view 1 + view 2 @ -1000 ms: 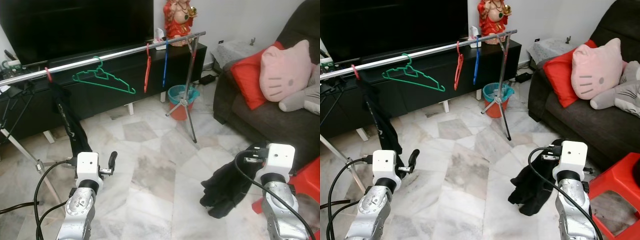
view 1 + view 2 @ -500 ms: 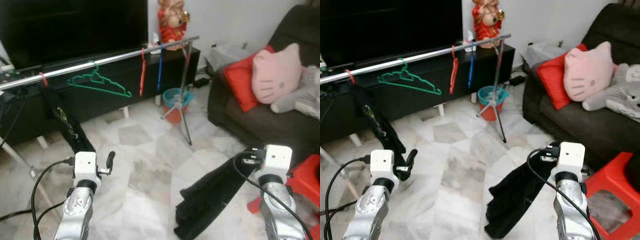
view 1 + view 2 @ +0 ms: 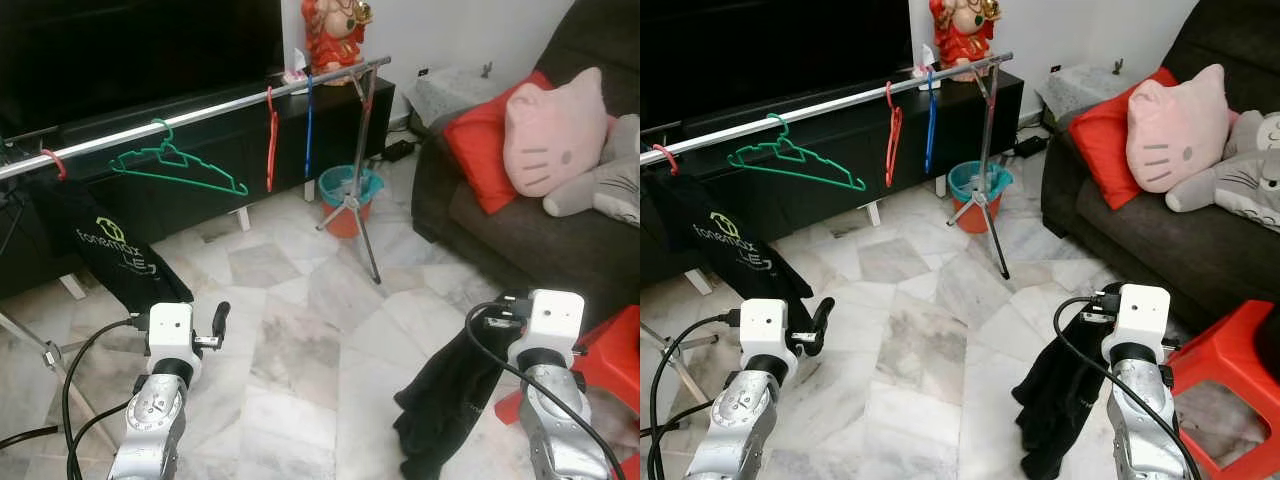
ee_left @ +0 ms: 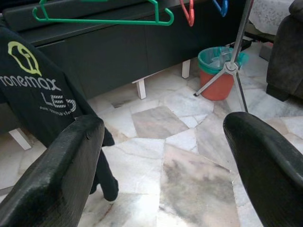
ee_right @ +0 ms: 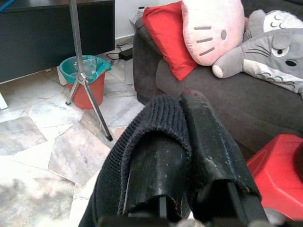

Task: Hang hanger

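A long metal rail (image 3: 200,110) on tripod stands crosses the room ahead. On it hang a green hanger (image 3: 180,165), a red hanger (image 3: 270,140), a blue hanger (image 3: 308,125) and, at the far left, a black printed shirt (image 3: 110,250) on a red hook. My right gripper (image 5: 184,118) is low at the right, shut on a black garment (image 3: 445,400) that dangles to the floor. My left gripper (image 4: 163,142) is held low at the left, open, with nothing between its fingers.
A dark TV cabinet (image 3: 200,190) stands behind the rail. An orange bin (image 3: 350,195) sits by the right tripod's legs (image 3: 365,215). A dark sofa (image 3: 500,220) with a pink cat cushion (image 3: 560,130) is at the right, and a red stool (image 3: 610,350) is beside my right arm.
The view has shifted a little. The black garment swung out to the left and now hangs back under my right gripper. The shirt on the rail has turned, showing its print.
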Tool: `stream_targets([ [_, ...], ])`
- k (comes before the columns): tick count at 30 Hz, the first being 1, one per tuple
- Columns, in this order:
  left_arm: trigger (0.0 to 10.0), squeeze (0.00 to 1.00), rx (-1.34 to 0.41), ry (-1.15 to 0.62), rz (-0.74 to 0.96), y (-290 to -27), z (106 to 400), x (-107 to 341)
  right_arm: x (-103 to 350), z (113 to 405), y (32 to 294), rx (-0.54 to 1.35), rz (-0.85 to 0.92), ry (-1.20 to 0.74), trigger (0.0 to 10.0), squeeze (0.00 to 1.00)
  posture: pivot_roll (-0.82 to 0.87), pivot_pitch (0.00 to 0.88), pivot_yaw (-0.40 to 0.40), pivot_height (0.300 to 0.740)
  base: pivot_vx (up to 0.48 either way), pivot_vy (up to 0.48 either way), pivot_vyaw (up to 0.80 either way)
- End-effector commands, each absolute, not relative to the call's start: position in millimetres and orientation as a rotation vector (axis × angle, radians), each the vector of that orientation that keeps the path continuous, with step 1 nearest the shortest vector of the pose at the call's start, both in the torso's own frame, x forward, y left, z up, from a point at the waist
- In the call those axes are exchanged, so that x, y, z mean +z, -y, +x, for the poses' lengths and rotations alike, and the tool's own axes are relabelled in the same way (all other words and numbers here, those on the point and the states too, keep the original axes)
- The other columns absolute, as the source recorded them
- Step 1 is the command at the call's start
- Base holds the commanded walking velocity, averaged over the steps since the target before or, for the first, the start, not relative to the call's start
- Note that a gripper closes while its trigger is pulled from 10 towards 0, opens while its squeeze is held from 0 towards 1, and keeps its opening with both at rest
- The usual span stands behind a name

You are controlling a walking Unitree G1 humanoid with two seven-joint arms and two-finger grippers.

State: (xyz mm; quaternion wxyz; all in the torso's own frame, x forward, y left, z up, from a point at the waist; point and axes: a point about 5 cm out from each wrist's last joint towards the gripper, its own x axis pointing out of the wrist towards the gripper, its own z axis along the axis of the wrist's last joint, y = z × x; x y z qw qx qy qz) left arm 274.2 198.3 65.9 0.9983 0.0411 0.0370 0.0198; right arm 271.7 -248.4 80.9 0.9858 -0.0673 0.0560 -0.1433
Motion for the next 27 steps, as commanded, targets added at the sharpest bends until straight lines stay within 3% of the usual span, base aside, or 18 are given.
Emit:
stream_targets([
  [1,10.0,0.00,0.039,-0.074,0.073,-198.4,274.9,67.7,87.1,274.3,251.1,-0.302,-0.140,-0.081,10.0,0.00,0.02,0.000,-0.001,0.740,0.300,0.000,0.00],
  [27,10.0,0.00,0.041,-0.074,0.065,-197.7,275.6,67.7,86.6,274.5,256.4,-0.286,-0.177,-0.103,10.0,0.00,0.01,0.000,0.000,0.740,0.317,0.000,0.00],
])
